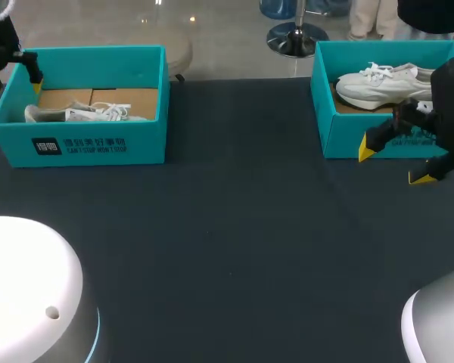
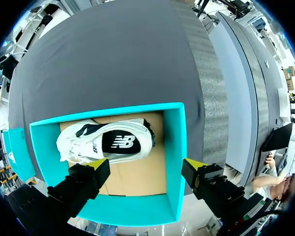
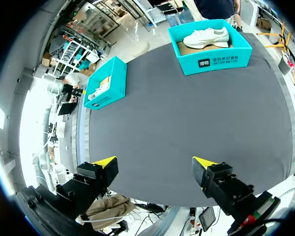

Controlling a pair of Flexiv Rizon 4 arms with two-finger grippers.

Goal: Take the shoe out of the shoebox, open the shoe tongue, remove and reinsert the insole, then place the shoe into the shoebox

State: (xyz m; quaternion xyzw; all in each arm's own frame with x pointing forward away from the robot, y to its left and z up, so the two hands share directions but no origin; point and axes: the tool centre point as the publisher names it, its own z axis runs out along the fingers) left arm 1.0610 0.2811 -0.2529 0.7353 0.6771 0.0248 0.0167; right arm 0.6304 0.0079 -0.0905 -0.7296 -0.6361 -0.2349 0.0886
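Note:
The left teal shoebox (image 1: 98, 144) holds a white shoe (image 1: 83, 113) lying on its side. My left gripper (image 1: 15, 83) hovers above that box's far left corner, open and holding nothing. In the left wrist view the white and black shoe (image 2: 108, 142) lies in the shoebox (image 2: 174, 147) below the open left gripper (image 2: 147, 164), clear of both fingertips. One box wall runs between the fingers. The right teal shoebox (image 1: 337, 128) holds another white shoe (image 1: 378, 83). My right gripper (image 1: 397, 162) hangs in front of it, open and empty.
Dark tablecloth (image 1: 234, 227) lies bare between the two boxes. The right wrist view looks across it past the right gripper (image 3: 155, 162) to the right shoebox (image 3: 211, 61) and the left shoebox (image 3: 105, 86), both far ahead.

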